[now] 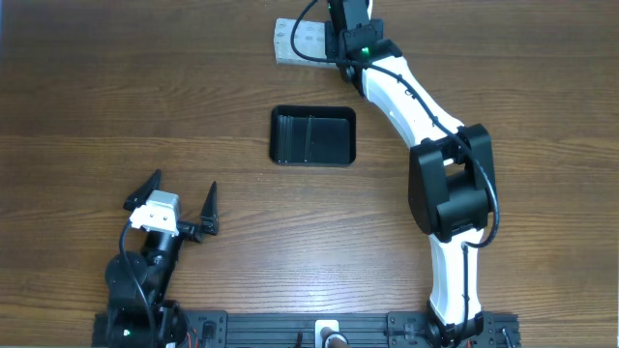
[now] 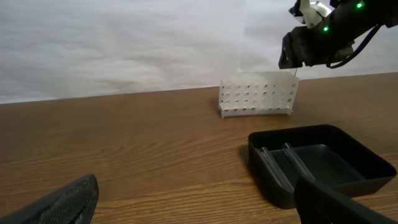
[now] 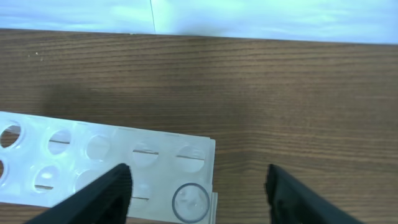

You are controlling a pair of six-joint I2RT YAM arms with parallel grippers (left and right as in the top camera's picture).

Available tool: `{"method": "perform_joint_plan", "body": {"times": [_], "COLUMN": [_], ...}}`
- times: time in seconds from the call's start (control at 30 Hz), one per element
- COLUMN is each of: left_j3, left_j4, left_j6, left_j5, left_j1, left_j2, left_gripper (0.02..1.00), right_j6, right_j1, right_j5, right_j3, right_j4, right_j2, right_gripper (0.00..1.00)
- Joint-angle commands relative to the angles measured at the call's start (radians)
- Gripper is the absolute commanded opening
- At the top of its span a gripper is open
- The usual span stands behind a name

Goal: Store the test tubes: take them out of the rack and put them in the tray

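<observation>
A white perforated rack [image 1: 295, 41] stands at the table's far edge. One clear test tube [image 3: 190, 200] stands upright in the end hole of the rack [image 3: 118, 140]. My right gripper [image 3: 198, 190] hangs open just above it, one finger on either side of the tube's rim. Nearer to me, the black tray [image 1: 312, 135] holds two clear tubes [image 2: 277, 167] lying side by side. My left gripper [image 1: 184, 205] rests open and holds nothing, well above the table at the near left, well away from the tray [image 2: 320, 163] and the rack [image 2: 258, 94].
Bare wooden table surrounds the tray and the rack. A pale wall runs behind the table's far edge, close to the rack. The right arm [image 1: 426, 126] stretches along the right side of the tray.
</observation>
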Motion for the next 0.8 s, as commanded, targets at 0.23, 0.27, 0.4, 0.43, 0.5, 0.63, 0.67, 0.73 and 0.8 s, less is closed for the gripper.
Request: {"method": "perform_joint_plan", "body": {"times": [0.23, 0.27, 0.4, 0.43, 0.5, 0.63, 0.67, 0.73, 0.8], "left_j3": [-0.005, -0.005, -0.005, -0.005, -0.005, -0.005, -0.005, -0.005, -0.005], "left_j4": [-0.001, -0.001, -0.001, -0.001, -0.001, -0.001, -0.001, -0.001, -0.001], "left_j6": [0.011, 0.011, 0.011, 0.011, 0.011, 0.011, 0.011, 0.011, 0.011], "left_j5": [0.013, 0.012, 0.012, 0.012, 0.012, 0.012, 0.012, 0.012, 0.012], "left_j1": [0.005, 0.005, 0.005, 0.005, 0.005, 0.005, 0.005, 0.005, 0.005], "left_j2": [-0.005, -0.005, -0.005, -0.005, -0.005, -0.005, -0.005, -0.005, -0.005], "left_gripper": [0.998, 1.0, 1.0, 1.0, 1.0, 1.0, 1.0, 1.0, 1.0], "right_j6": [0.0, 0.0, 0.0, 0.0, 0.0, 0.0, 0.0, 0.003, 0.003], "right_j1": [-0.006, -0.006, -0.006, -0.006, -0.006, -0.005, -0.005, -0.004, -0.003], "right_j5": [0.013, 0.013, 0.013, 0.013, 0.013, 0.013, 0.013, 0.013, 0.013], "right_j3": [0.0, 0.0, 0.0, 0.0, 0.0, 0.0, 0.0, 0.001, 0.001], "right_j4": [0.027, 0.029, 0.032, 0.032, 0.034, 0.047, 0.048, 0.052, 0.052], "right_j2": [0.043, 0.043, 0.043, 0.043, 0.043, 0.042, 0.042, 0.035, 0.021], "right_gripper": [0.382, 0.36, 0.277, 0.253, 0.218, 0.152, 0.143, 0.126, 0.119]}}
